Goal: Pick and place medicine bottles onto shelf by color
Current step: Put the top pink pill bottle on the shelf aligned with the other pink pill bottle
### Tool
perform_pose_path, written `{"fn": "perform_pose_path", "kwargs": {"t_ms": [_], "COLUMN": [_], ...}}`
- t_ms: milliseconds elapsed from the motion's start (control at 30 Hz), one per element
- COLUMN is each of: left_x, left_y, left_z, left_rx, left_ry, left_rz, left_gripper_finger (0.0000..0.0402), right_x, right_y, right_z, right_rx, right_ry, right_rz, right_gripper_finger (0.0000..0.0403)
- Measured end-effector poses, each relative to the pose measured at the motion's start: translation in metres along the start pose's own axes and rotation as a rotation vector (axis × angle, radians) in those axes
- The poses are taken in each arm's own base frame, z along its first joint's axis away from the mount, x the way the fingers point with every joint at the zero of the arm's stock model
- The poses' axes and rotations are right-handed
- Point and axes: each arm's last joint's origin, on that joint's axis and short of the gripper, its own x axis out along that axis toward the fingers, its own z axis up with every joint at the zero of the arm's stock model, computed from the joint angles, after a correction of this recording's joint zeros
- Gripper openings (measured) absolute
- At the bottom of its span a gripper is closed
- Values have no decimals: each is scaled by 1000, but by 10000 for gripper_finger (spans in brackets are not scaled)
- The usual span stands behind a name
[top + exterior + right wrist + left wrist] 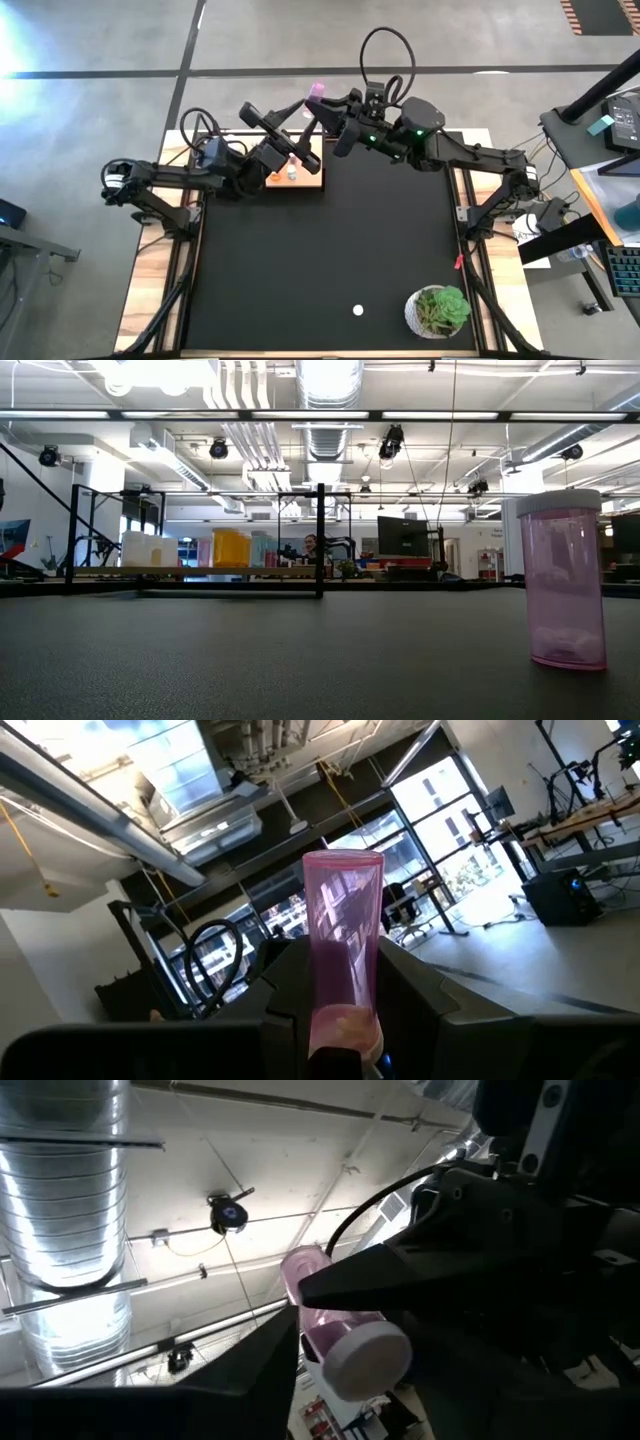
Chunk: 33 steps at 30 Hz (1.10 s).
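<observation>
**Two claws meet over the shelf with a pink bottle**

On the left, the left claw (292,150) hangs right above the shelf (312,180), the small wooden board with thin black posts at the far edge of the black mat (330,260). Its fingers look spread apart, and a pink bottle (343,960) shows between them with its white cap toward the camera. I cannot tell if the left fingers touch it. A few small bottles (292,171) already stand on the board under this claw.

Just to the right, the right claw (318,105) pinches that pink bottle by its lower part, so the see-through body sticks out past the fingertips. I think it is held up high so it clears the black posts, or so the left claw can take it.

Far from both claws, near the front of the mat, another pink bottle with a white cap (562,580) stands upright, waiting. Beside it sits a green plant in a white pot (440,311).
</observation>
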Motion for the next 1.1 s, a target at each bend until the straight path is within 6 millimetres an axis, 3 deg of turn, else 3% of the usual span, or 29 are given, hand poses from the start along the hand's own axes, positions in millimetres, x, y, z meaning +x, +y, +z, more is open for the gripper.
{"fn": "perform_pose_path", "kwargs": {"t_ms": [200, 467, 800, 967, 1100], "left_x": [0, 0, 0, 0, -2], "left_y": [0, 0, 0, -3, -12], "left_z": [0, 0, -1, -3, -13], "left_rx": [0, 0, 2, 16, -7], "left_ry": [1, 1, 8, 47, 218], "left_rz": [-1, 1, 1, -11, -49], "left_gripper_finger": [121, 110, 108, 108, 108], "right_x": [0, 0, -4, -26, -52], "right_y": [0, 0, 1, 4, 12], "right_z": [0, 1, 4, 28, 55], "right_rx": [-12, -17, -35, -172, -253], "right_ry": [-3, -3, 27, 165, 310], "right_rz": [0, -1, -11, -79, -137], "right_gripper_finger": [77, 84, 191, 234, 247]}}
